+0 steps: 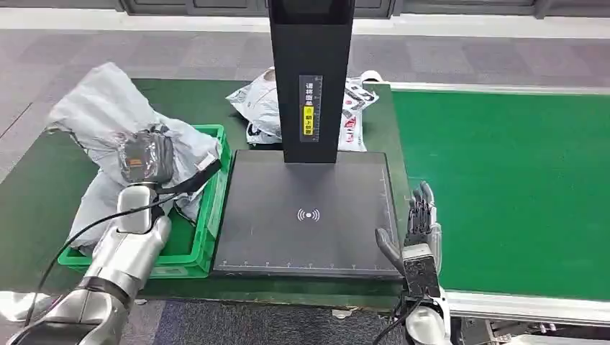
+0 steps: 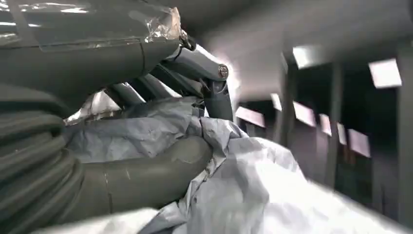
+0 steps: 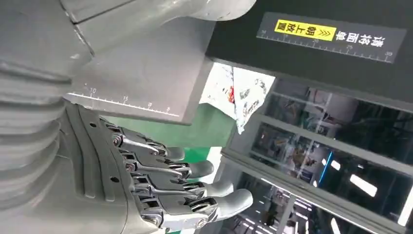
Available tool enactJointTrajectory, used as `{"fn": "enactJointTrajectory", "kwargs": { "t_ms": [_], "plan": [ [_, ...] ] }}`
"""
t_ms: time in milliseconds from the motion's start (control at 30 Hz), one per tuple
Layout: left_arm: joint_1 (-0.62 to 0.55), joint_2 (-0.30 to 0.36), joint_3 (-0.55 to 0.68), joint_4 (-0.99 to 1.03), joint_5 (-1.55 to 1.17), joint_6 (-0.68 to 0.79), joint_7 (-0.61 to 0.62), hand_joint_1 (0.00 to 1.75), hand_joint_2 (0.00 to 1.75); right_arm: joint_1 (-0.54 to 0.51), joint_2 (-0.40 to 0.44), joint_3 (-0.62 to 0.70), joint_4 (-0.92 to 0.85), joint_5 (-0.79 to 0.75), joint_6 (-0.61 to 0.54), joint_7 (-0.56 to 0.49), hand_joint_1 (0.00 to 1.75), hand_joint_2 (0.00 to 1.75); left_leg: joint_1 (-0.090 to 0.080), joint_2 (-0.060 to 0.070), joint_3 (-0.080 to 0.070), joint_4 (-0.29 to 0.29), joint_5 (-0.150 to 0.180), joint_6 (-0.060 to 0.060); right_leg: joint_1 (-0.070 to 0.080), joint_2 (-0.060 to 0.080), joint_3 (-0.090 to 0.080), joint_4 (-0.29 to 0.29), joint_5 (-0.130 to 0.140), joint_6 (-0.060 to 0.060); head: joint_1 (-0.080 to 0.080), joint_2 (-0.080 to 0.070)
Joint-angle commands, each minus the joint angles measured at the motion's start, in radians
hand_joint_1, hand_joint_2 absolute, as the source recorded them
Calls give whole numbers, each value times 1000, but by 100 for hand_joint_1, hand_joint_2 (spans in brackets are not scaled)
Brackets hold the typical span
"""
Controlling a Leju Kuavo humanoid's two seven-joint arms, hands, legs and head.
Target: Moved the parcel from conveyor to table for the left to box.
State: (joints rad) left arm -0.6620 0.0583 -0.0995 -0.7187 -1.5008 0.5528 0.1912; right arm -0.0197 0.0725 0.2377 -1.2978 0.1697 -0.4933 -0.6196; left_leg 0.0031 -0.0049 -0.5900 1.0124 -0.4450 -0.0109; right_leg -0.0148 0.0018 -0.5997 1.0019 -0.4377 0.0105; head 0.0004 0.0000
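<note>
One parcel in hand: the grey parcel [image 1: 108, 122] is gripped by the left hand [image 1: 147, 157] above the green crate [image 1: 208, 215], at the left side of the table [image 1: 29, 194].
Progress: judged late. The parcel is off the conveyor [image 1: 503, 180] and already at the crate; the release into it looks like what is left.
Left hand: closed on the parcel. In the left wrist view the thumb [image 2: 146, 178] and fingers [image 2: 214, 92] press into the crumpled film [image 2: 234, 190].
Parcel look: pale grey plastic mailer, soft, heavily creased, bulging above the hand and trailing down over the crate's left side. Contents cannot be told.
Crate: sits at the table's left, touching the left edge of the black scanner pad [image 1: 309, 215].
Scanner: black post [image 1: 311, 79] rises from the pad's far edge; pad surface bare.
Second parcel: white printed mailer [image 1: 262, 108] lies behind the post near the table's far edge.
Right hand: the right hand [image 1: 417, 230] is at the pad's right edge beside the conveyor, fingers straight and spread, holding nothing [image 3: 160, 185].
Conveyor: green belt at right.
</note>
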Motion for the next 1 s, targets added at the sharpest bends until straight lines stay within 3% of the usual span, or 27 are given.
{"fn": "enactJointTrajectory", "kwargs": {
  "t_ms": [33,100,333,367,400,500,667,733,767,867,1000],
  "plan": [
    [-151,13,-73,429,-13,-342,-32,175,175,-33,9,-49,3,15,63,36,0,175,0,1,1,0,0,0,0,1,1,-1,0,0,0,0],
    [-154,11,-70,442,0,-403,-63,175,175,-38,9,-60,8,13,71,43,0,175,0,1,0,0,0,0,0,2,1,-1,1,-1,0,0],
    [-153,11,-69,435,2,-412,-68,175,175,-32,8,-64,5,12,75,44,0,175,0,1,2,-2,0,0,0,1,2,-1,2,-1,0,0],
    [-154,10,-71,436,1,-423,-67,68,175,-31,7,-64,4,12,79,44,0,175,1,2,2,-2,1,0,1,2,2,-2,2,-2,0,0],
    [-155,9,-70,434,6,-435,-79,0,175,-28,8,-68,-1,12,80,44,0,175,0,2,1,-1,0,0,0,2,1,-1,2,-1,0,0],
    [-140,-11,-6,413,89,-387,-126,0,175,9,14,-92,-24,38,75,62,0,175,0,0,1,-1,1,0,1,0,2,-1,2,-1,0,0],
    [-142,-50,101,362,246,-183,-175,0,175,21,19,-113,-23,44,76,86,0,175,0,-1,1,-1,1,-1,0,-2,1,0,1,-1,0,0],
    [-149,-69,175,314,367,44,-252,0,175,-3,30,-106,2,86,42,121,0,175,1,-1,0,0,2,-1,1,-2,1,0,1,-1,0,0],
    [-151,-78,203,292,452,72,-328,0,0,-9,31,-106,10,78,45,131,0,175,1,0,-1,0,2,-1,1,-1,0,0,2,-1,0,0],
    [-128,-100,249,197,700,87,-521,0,0,-21,22,-110,42,64,45,137,0,175,1,-2,-2,0,2,-1,1,-2,-1,0,2,-2,0,0],
    [-99,-110,220,134,906,32,-626,0,0,-89,13,-100,139,32,68,92,0,175,1,0,0,-1,2,-1,1,0,0,-1,3,-2,0,0]
  ]
}}
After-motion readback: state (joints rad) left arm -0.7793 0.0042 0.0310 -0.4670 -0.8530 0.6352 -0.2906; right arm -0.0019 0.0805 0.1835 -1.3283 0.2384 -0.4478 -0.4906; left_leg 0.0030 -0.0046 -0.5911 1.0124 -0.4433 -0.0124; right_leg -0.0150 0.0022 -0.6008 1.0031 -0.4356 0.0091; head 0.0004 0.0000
